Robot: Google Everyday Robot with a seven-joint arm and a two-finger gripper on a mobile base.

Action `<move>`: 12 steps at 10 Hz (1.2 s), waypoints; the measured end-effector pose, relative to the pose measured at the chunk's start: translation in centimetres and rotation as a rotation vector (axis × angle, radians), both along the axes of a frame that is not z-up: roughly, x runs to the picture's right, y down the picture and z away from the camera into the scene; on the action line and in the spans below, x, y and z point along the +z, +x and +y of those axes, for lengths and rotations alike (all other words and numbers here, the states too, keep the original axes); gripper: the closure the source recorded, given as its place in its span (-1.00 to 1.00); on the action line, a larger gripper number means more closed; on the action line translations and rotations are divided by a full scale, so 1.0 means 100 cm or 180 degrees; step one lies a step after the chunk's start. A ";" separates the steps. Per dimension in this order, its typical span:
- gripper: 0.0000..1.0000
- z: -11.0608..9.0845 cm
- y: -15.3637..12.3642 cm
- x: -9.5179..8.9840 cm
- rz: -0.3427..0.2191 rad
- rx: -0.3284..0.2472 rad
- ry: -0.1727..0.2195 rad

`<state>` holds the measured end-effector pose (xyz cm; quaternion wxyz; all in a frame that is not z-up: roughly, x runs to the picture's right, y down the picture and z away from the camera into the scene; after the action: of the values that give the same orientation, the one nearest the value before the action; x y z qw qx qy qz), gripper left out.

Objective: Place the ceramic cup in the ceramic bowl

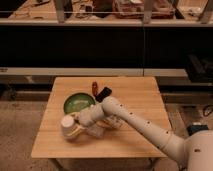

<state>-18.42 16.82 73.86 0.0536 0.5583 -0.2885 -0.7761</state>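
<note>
The gripper (76, 128) is down at the ceramic cup (67, 123) at the wooden table's (140, 100) front-left, contact unclear, cup tilting; the ceramic bowl (78, 103) is sitting just behind it; the white arm (137, 124) is reaching in low from the right, wrist bending near the bowl.

The gripper (80, 128), low over the table's front left at the white cup (68, 125), blurs into the cup's side, so contact cannot be told. The arm (135, 120) hides the near right rim of the green bowl (75, 103), and the robot's body (200, 152) is cut off at the lower right corner. Behind the bowl, a reddish item (94, 87) and a dark item (103, 93) are too small to identify.
</note>
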 end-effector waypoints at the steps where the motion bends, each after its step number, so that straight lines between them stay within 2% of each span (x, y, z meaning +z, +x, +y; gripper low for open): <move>1: 0.84 -0.013 0.003 -0.004 -0.0004 0.0068 0.0059; 3: 0.84 -0.044 0.018 -0.004 0.0105 0.0242 0.0213; 6: 0.84 -0.074 0.051 -0.005 0.0304 0.0491 0.0345; 9: 0.84 -0.084 0.067 -0.013 0.0401 0.0597 0.0408; 12: 0.84 -0.086 0.065 -0.016 0.0420 0.0646 0.0424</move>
<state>-11.92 8.21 72.29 0.1135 0.5347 -0.1742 -0.8191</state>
